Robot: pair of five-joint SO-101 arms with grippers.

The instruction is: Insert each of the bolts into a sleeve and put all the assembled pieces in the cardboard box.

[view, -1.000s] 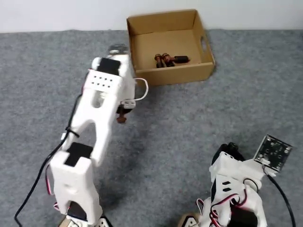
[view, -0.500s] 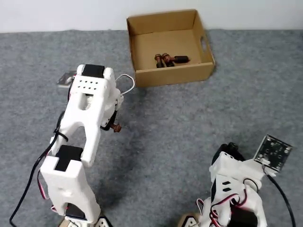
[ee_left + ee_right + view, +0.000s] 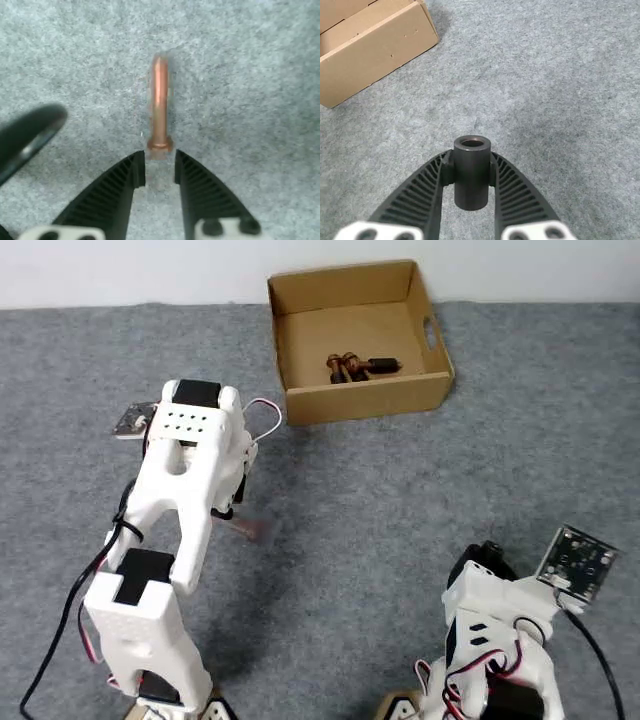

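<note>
A copper bolt [image 3: 160,100] lies on the grey carpet just past the tips of my left gripper [image 3: 160,161], its head nearest the jaws, which stand open and do not touch it. From above, the bolt is a blurred mark [image 3: 256,530] beside the left arm [image 3: 190,480]. My right gripper [image 3: 471,161] is shut on an upright dark sleeve [image 3: 471,175], bore facing up. The cardboard box [image 3: 360,400] stands at the back and holds several assembled pieces [image 3: 360,366].
The right arm [image 3: 500,640] sits low at the front right, well away from the box. A corner of the box [image 3: 370,50] shows in the right wrist view. A dark blurred shape [image 3: 30,135] hangs beside the left jaws. Open carpet lies between the arms.
The left arm swung from beside the box back toward the front left, carrying the bolt. The bolt has now left its jaws and lies on the carpet. The right arm kept still.
</note>
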